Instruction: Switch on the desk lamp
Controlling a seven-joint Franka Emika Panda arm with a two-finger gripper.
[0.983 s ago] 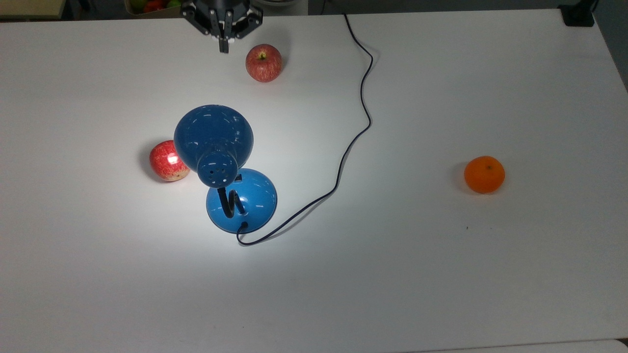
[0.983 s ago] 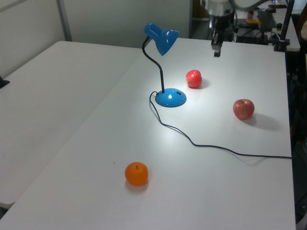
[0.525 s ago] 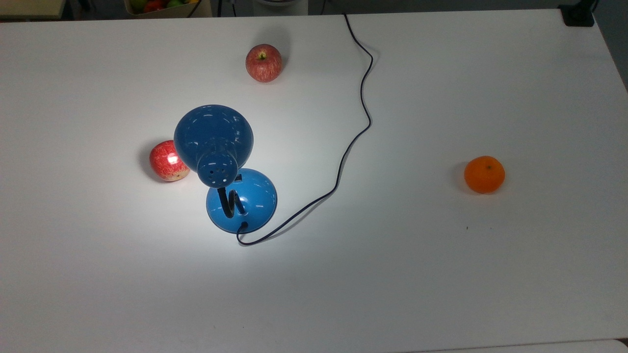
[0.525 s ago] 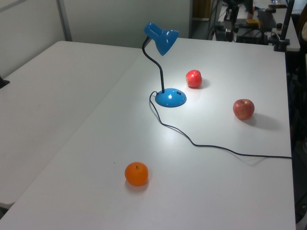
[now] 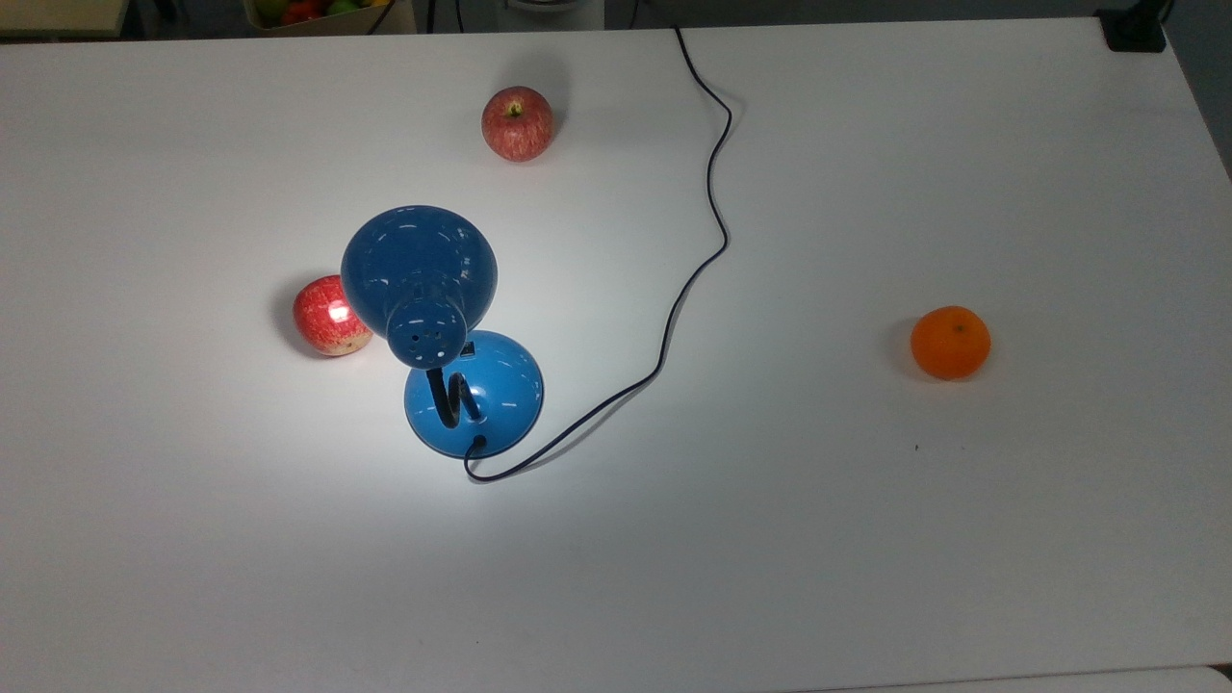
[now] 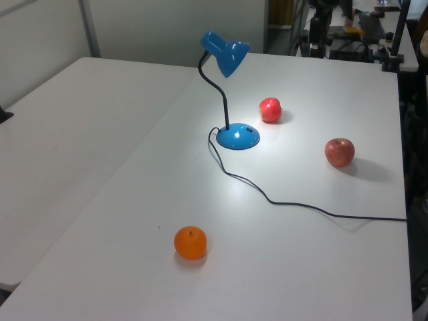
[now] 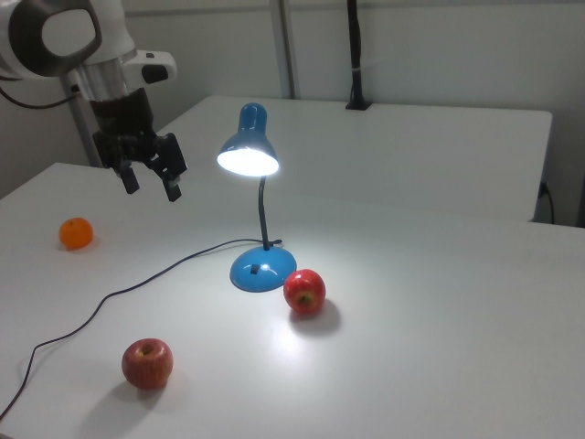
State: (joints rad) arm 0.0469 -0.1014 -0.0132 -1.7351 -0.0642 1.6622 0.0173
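Claw point(image 7: 151, 184) apart from desk lamp point(image 7: 257, 197)

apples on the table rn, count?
2. One apple sits beside the lit desk lamp, at the top view's left of its base. The other apple lies near the table's far edge.

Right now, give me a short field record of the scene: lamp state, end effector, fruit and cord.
lamp: desk lamp lit, its shade glows and a bright pool lies on the table round its base
end effector: end effector open, raised above the table, apart from the lamp, on the right view's left
apples: one apple right beside the lamp base, second apple farther off, near the cord
orange: orange alone on the top view's right
cord: cord runs from the base off the table's far edge in the top view
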